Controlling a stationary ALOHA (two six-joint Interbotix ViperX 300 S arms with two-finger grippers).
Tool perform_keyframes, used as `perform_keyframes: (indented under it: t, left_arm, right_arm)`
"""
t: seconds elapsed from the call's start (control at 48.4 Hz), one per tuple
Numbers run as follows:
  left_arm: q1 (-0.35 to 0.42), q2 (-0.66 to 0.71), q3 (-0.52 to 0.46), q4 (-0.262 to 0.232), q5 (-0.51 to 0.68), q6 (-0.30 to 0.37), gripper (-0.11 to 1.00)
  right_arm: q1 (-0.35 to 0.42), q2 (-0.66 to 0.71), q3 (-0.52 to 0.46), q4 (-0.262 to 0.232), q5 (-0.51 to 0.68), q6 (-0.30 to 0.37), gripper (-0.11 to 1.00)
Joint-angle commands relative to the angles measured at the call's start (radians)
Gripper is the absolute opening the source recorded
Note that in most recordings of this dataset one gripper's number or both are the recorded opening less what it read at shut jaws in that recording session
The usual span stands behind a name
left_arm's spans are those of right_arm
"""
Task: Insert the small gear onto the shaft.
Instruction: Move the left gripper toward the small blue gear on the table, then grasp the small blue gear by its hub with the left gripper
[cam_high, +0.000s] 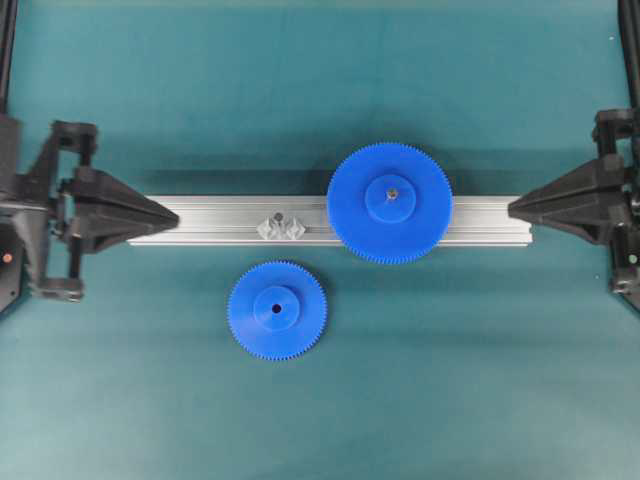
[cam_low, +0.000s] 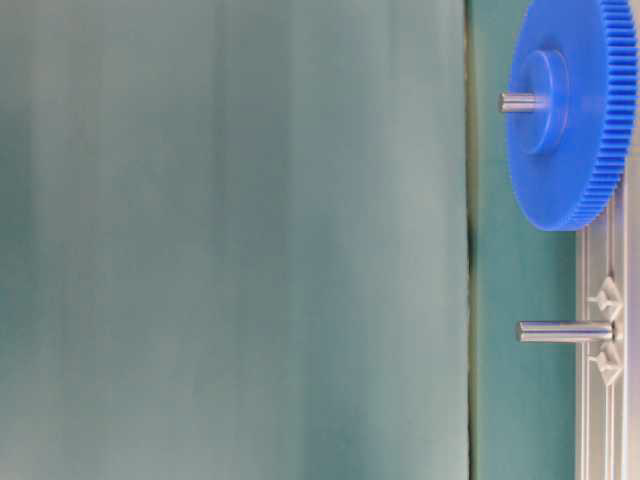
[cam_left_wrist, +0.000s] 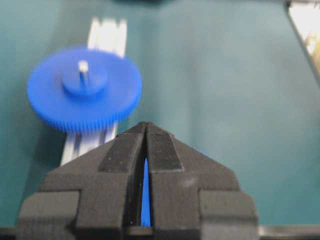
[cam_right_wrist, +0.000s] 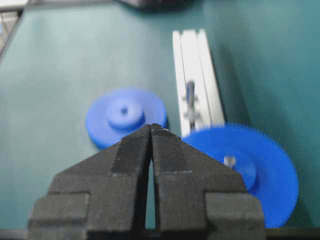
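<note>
teal mat (cam_high: 300, 420) bears small gear (cam_high: 277, 309), apart from shaft (cam_high: 278, 216).

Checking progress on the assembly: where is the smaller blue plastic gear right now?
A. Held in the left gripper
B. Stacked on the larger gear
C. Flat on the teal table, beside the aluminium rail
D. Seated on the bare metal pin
C: the smaller blue plastic gear lies flat on the teal table just beside the aluminium rail, while the bare metal pin stands empty.
</note>
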Motion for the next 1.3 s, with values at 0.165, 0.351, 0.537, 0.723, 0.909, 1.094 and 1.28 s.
perform_keyframes:
  t: [0.165, 0.351, 0.537, 0.723, 0.909, 1.094, 1.28]
  left_arm:
    - [-0.023, 0.129, -0.121, 0.003, 0.172, 0.025, 0.00]
    - [-0.025, 0.196, -0.150, 0.005, 0.202, 0.025, 0.00]
    - [-0.026, 0.242, -0.176, 0.005, 0.252, 0.025, 0.00]
    - [-0.040, 0.298, -0.193, 0.003, 0.259, 0.025, 0.15]
    - [-0.051, 0.371, -0.236, 0.005, 0.265, 0.017, 0.67]
    - [-0.051, 0.494, -0.287, 0.005, 0.287, 0.006, 0.92]
    - [-0.054, 0.621, -0.350, 0.005, 0.308, 0.006, 0.91]
  right_arm:
    - [0.003, 0.184, -0.109, -0.005, 0.081, 0.005, 0.05]
    - [-0.011, 0.313, -0.138, -0.020, 0.075, 0.005, 0.06]
    - [-0.015, 0.371, -0.158, -0.026, 0.081, 0.005, 0.11]
    - [-0.018, 0.396, -0.161, -0.026, 0.084, 0.003, 0.17]
    - [-0.023, 0.408, -0.163, -0.026, 0.094, 0.003, 0.27]
    - [-0.031, 0.411, -0.163, -0.026, 0.114, 0.003, 0.42]
    - [-0.041, 0.411, -0.163, -0.026, 0.135, 0.003, 0.61]
